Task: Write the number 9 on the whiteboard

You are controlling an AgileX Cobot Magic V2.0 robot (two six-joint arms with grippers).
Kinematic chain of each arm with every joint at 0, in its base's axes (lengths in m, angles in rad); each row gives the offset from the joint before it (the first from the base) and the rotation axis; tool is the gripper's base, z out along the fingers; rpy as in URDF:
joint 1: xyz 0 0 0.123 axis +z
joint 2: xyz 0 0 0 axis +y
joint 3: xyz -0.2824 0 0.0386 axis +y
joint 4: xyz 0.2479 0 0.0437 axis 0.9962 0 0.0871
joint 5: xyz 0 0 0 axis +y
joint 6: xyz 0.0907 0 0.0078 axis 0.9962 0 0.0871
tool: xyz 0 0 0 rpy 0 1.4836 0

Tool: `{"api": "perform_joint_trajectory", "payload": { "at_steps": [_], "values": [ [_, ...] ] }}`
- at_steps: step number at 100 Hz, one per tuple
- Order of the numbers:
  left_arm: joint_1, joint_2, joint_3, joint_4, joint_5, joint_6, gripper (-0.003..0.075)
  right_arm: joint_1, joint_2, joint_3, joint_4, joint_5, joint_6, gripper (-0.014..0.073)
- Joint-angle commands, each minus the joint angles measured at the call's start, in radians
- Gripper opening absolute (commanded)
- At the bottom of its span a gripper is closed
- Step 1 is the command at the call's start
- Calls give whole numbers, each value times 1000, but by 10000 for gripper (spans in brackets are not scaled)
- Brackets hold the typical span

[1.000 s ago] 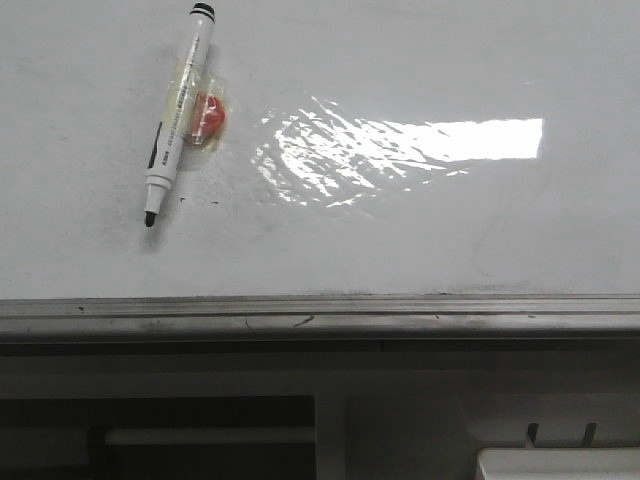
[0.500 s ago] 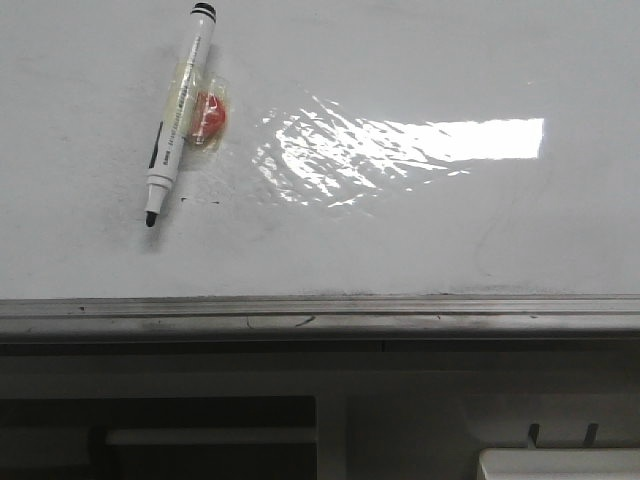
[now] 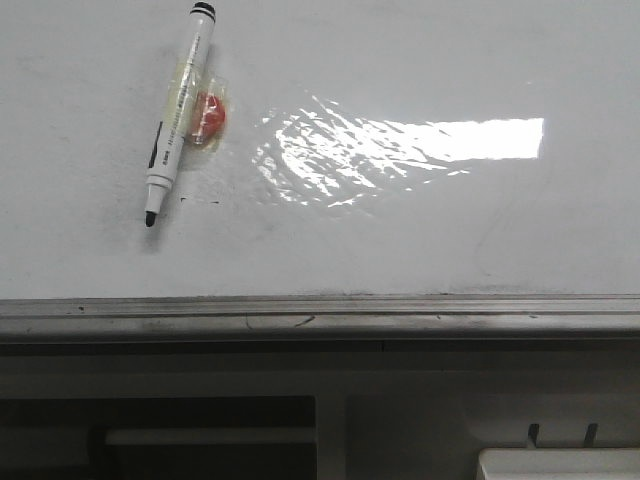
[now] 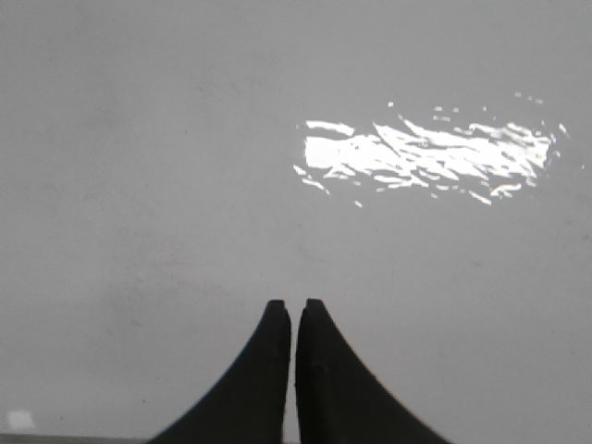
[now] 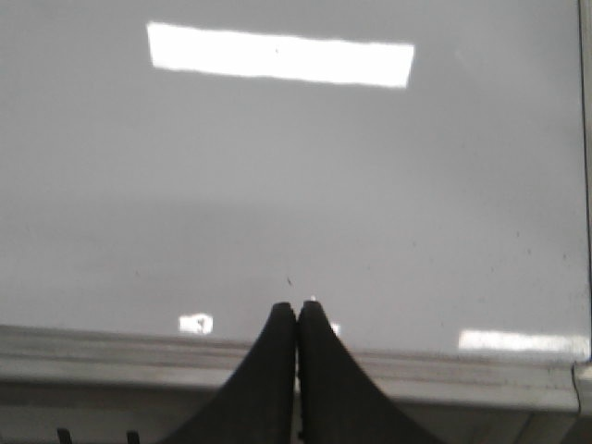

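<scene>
Whiteboard [image 3: 400, 240] fills the upper part of the front view, glossy, with a bright rectangular glare patch [image 3: 440, 140] right of centre and rippled reflections beside it. Grey metal edge rail [image 3: 320, 315] runs along its near side.

No number 9 drawn anywhere on the board in any view; only a few tiny dark specks and faint smudges.

Marker [image 3: 178, 115] lies flat on the whiteboard, upper left in the front view, uncapped tip pointing toward the rail, black end cap at the far end. It's tilted slightly off vertical. A strip of yellowish tape [image 3: 188, 100] crosses its barrel, and a small red object [image 3: 208, 117] sits touching the barrel on its right side, under the tape.

Left gripper [image 4: 294, 308]: clenched, fingertips nearly touching, holding nothing, over bare whiteboard, with glare off to one side.

Right gripper [image 5: 297, 310]: clenched, fingertips pressed together, holding nothing, sits at the edge rail with the board beyond it.

Neither gripper shows in the front view; both well apart from the marker.

White tray corner [image 3: 560, 465] shows below the rail, lower right.
</scene>
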Motion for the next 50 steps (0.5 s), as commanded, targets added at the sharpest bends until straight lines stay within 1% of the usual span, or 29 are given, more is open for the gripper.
{"api": "perform_joint_trajectory", "payload": {
  "at_steps": [1, 9, 20, 24, 26, 27, 28, 32, 43, 50],
  "values": [
    [1, -26, 42, -7, -126, 1, -20, -8, -14, 25, -23, -164, -5, -49],
    [1, -26, 42, -7, -128, 1, -20, -8, -14, 25, -23, -237, -5, -49],
    [1, -26, 42, -9, -146, 1, -20, -8, -14, 25, -14, -261, -3, -49],
    [1, -26, 42, -9, -155, -1, -20, -8, -14, 25, 26, -277, -3, -49],
    [1, -26, 42, -9, -159, -1, -20, -8, -14, 25, 74, -287, -3, -49],
    [1, -26, 42, -9, -162, -1, -20, -8, -14, 25, 74, -292, -3, -49],
    [1, -26, 42, -9, -162, -1, -20, -8, -14, 25, 111, -299, -3, -49],
    [1, -26, 40, -9, -168, -6, -20, -8, -14, 25, 154, -313, -3, -49],
    [1, -25, 21, -27, -168, -6, -20, -8, -14, 15, 165, -311, -3, -49],
    [1, -19, 1, -27, -166, -6, -20, -8, -8, -3, 211, -308, -3, -49]
  ]
}}
